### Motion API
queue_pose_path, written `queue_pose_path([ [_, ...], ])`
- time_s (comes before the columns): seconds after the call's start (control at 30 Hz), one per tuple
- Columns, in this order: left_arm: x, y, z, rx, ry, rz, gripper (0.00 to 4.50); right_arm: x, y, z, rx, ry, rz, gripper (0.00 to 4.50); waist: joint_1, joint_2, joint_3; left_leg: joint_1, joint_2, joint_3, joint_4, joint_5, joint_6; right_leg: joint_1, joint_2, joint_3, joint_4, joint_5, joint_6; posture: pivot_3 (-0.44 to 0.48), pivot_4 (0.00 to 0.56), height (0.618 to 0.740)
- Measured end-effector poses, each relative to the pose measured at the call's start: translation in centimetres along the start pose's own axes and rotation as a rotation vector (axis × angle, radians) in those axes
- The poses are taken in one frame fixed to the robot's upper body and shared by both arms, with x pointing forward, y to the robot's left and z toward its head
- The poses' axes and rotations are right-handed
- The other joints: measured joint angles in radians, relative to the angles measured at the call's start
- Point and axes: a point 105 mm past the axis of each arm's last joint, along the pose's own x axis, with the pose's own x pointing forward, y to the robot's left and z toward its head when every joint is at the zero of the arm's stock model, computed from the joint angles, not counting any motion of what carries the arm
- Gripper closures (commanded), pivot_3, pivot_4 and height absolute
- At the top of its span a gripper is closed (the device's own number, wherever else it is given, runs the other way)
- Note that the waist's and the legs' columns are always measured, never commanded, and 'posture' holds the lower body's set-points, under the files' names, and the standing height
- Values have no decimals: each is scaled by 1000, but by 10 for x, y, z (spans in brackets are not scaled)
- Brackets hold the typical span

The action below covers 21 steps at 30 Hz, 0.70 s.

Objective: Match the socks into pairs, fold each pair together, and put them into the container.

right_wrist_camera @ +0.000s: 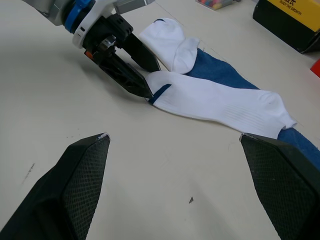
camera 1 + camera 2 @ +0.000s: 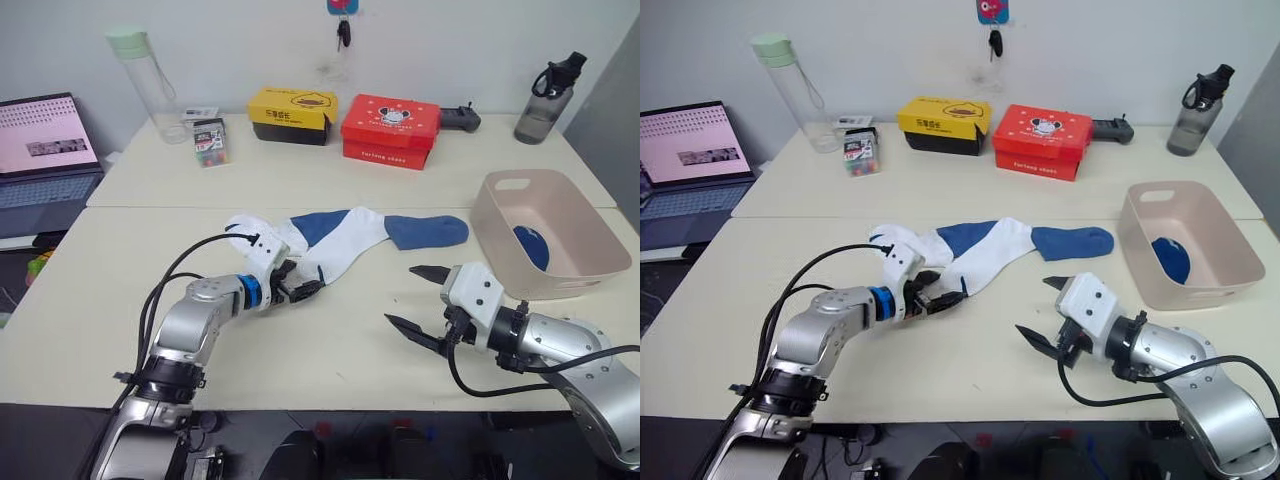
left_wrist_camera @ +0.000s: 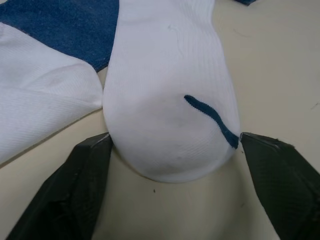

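Observation:
A white sock [image 2: 340, 245] with a navy mark [image 3: 210, 112] lies slantwise at the table's middle. My left gripper [image 2: 300, 286] is open, its fingers [image 3: 85, 170] on either side of that sock's near end. A second white sock [image 2: 250, 232] lies bunched just behind the left gripper. A medium blue sock [image 2: 427, 232] stretches to the right, and more blue fabric [image 2: 320, 224] shows under the white ones. The pink-beige container [image 2: 560, 285] stands at the right with a blue sock [image 2: 532, 247] inside. My right gripper [image 2: 402, 296] hovers open and empty in front of the container.
At the table's back stand a yellow box [image 2: 292, 113], a red box [image 2: 390, 130], a black controller [image 2: 460, 118], a clear bottle [image 2: 145, 85], a dark bottle [image 2: 548, 100] and a small pack [image 2: 210, 140]. A laptop [image 2: 45, 150] sits far left.

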Motion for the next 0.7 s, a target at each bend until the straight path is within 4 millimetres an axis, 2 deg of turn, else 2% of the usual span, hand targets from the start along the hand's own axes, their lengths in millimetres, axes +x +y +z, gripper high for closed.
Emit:
queue_pose_path([
  [0.2, 8, -6, 0, 24, 6, -16, 3124, -2, 4, -2, -9, 10, 35, 0, 2, 0, 0, 0, 0, 0, 0, 0, 0, 0, 0, 0, 0, 0, 0, 0, 150, 726],
  [0.33, 4, -11, -3, 24, 5, -57, 4346, -4, 6, -1, -33, 14, 61, 0, 0, 0, 0, 0, 0, 0, 0, 0, 0, 0, 0, 0, 0, 0, 0, 0, 150, 726],
  [0.47, -16, -23, -16, -2, 26, -155, 4448, -4, 5, 3, -52, 4, 79, 0, -7, 0, 0, 0, 1, 0, -1, 0, 0, -1, 0, 0, 0, 0, 0, 0, 150, 726],
  [0.7, -85, -21, -54, -16, 149, -283, 4448, -5, 10, 7, -68, 7, 164, 0, -19, 0, 0, 1, 2, -1, -2, 0, 0, 0, 0, 0, -2, 0, 0, 0, 150, 726],
])
